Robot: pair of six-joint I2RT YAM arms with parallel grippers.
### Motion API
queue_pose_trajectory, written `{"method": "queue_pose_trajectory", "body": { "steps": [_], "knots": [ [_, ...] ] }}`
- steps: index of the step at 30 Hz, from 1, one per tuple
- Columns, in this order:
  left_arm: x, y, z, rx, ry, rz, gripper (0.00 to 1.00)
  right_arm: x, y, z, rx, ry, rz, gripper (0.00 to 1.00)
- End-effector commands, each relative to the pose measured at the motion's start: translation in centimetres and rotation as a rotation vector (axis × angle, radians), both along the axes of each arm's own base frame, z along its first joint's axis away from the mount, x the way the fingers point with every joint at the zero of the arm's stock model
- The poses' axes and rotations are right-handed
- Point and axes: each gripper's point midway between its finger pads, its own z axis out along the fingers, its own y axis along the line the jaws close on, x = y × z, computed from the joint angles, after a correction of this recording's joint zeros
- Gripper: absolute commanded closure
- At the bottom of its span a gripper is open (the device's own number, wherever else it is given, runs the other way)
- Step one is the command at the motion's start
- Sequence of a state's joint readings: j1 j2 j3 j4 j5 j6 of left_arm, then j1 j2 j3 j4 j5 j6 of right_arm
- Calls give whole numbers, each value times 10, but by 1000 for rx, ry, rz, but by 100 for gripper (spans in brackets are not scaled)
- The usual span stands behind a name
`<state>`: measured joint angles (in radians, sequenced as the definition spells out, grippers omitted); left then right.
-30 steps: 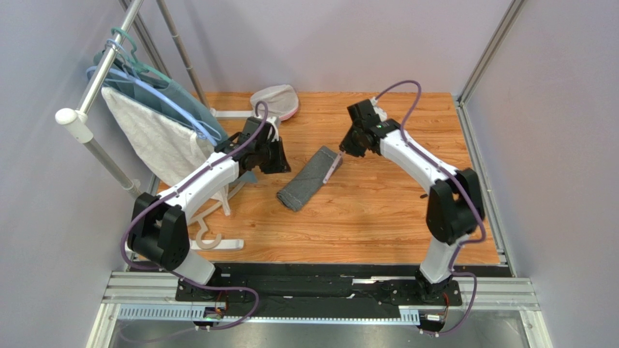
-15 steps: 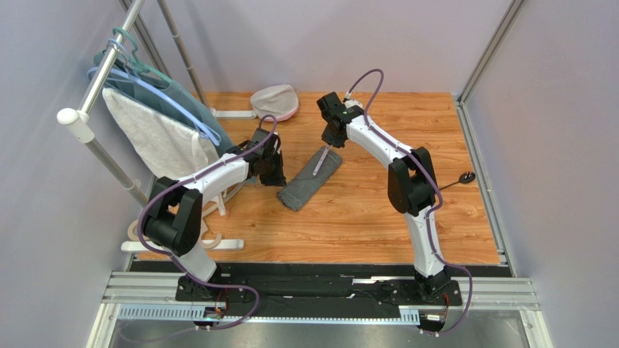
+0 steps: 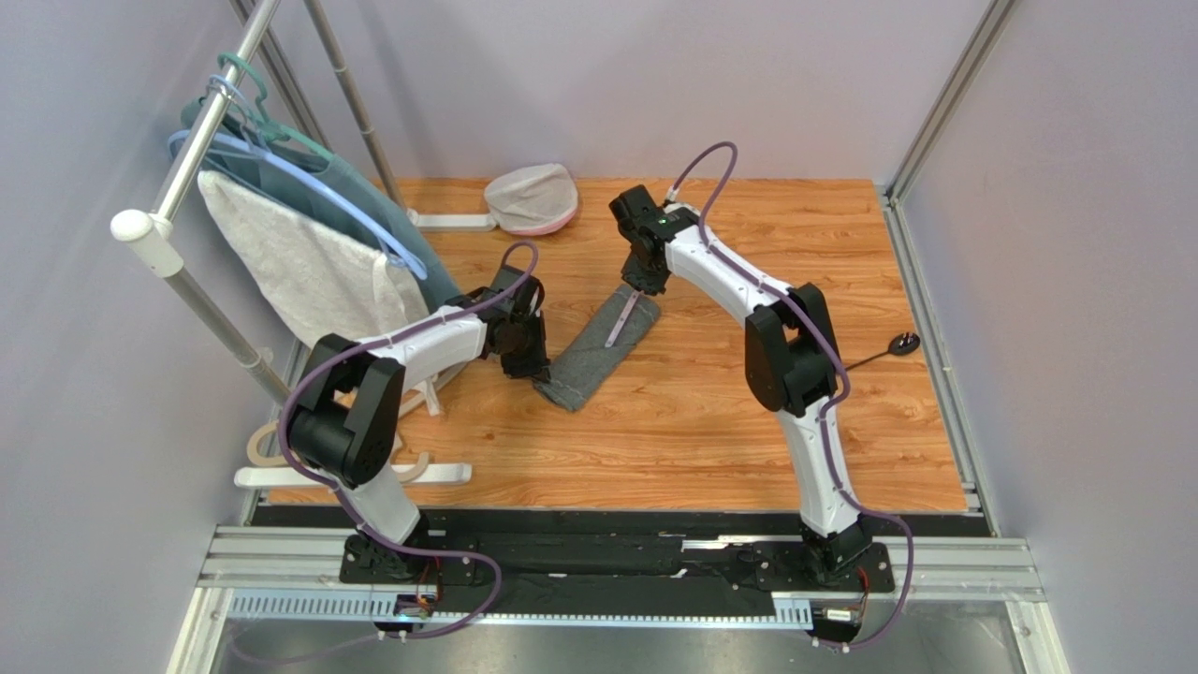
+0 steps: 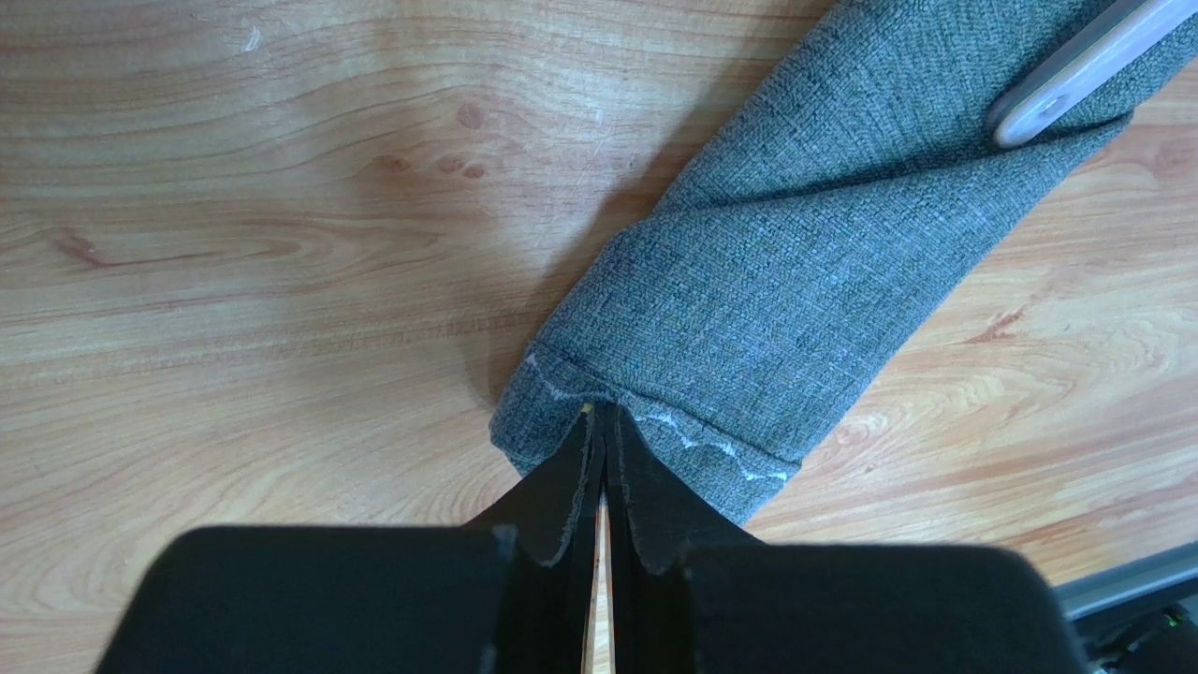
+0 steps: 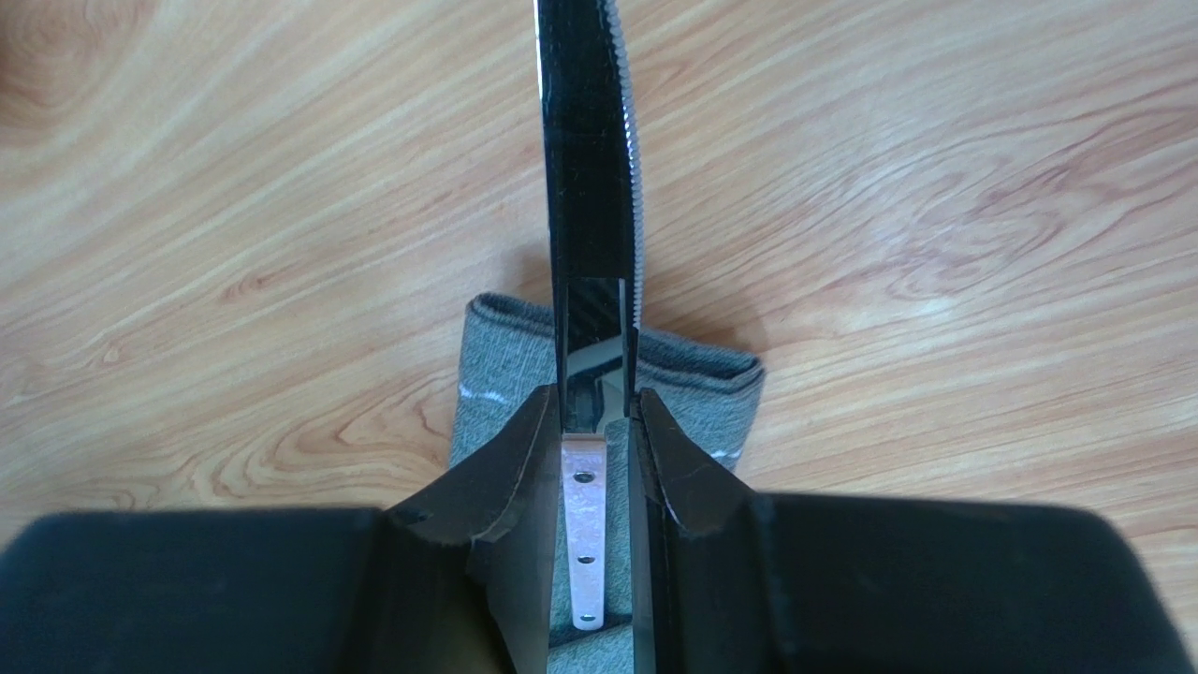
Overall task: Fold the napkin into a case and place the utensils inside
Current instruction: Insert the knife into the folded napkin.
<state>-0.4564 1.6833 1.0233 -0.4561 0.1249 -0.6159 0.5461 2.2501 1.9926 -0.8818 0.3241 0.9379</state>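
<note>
The left gripper is down low at the near end of the case. Its two black fingers are squeezing together on the stitched edge of the cloth, pinching it.

The case is lying flat on the wooden table, about in the middle. It is a long, thin, dark grey cloth folded over itself, and it is slanting from the near left to the far right.

The right gripper is hanging over the far end of the case. Its fingers are closing tight on a metal knife, holding it by the middle. The bumpy blade is pointing out past the far end of the case. The pale handle is running back along the top of the cloth. Its round end is touching the cloth by a fold, but I cannot tell if it is going under the fold.

A black utensil is lying by itself near the right edge of the table, well apart from the case.

At the far left, a white towel and a teal garment are hanging from a metal rack.
</note>
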Motion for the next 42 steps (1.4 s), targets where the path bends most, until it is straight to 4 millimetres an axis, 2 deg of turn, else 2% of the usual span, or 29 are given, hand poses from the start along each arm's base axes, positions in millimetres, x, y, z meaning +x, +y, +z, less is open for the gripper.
{"method": "queue_pose_trajectory", "body": {
  "steps": [1,6,11,16,21,26,32,35,41,42],
  "knots": [
    [0,-1,-3,-11,-5,15,93,-5,26,6,67,7,-1,100],
    [1,0,-2,-8,-12,18,94,-24,38,-5,131,86,-16,100],
    [0,0,-2,-10,-16,21,94,-41,40,-9,155,143,-37,100],
    [0,-3,0,-25,-17,22,94,-59,32,-20,126,202,-70,100],
    [1,-4,3,-31,-28,17,94,-71,39,-29,152,255,-60,100],
    [1,-5,5,-34,-34,14,94,-77,47,-30,175,275,-66,100],
    [1,-3,8,-28,-45,16,94,-89,43,-22,162,270,-106,100],
    [1,-4,8,-30,-44,18,94,-99,45,-25,180,286,-123,100],
    [1,-5,7,-32,-45,15,94,-96,52,-15,164,250,-88,99],
    [1,-4,8,-31,-48,10,94,-96,53,-13,158,243,-78,94]
  ]
}}
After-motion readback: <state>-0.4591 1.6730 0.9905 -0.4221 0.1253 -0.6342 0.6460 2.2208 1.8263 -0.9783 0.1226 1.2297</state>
